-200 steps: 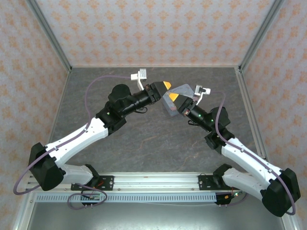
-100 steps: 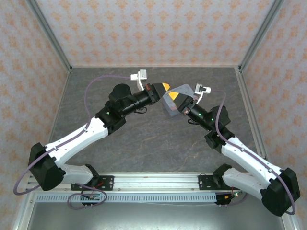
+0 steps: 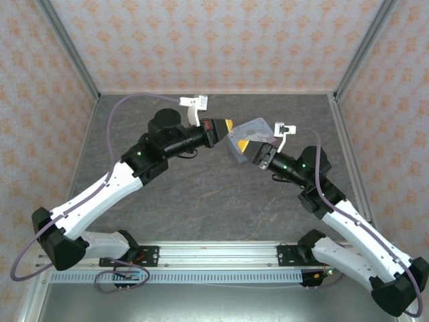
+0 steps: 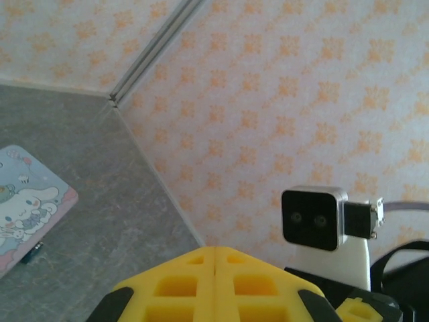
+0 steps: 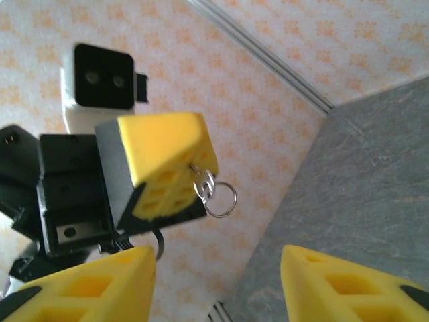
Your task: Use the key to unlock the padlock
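Padlock lies diagonally beside tin, heading unclear; left jaws pinch key ring

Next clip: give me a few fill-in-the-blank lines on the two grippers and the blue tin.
1. The left gripper is ___, with small silver rings dangling from between its yellow fingers.
2. The right gripper is ___, with a clear gap between its yellow fingers.
3. The pale blue rectangular tin bears a cartoon ___.

Missing words: shut; open; dog.
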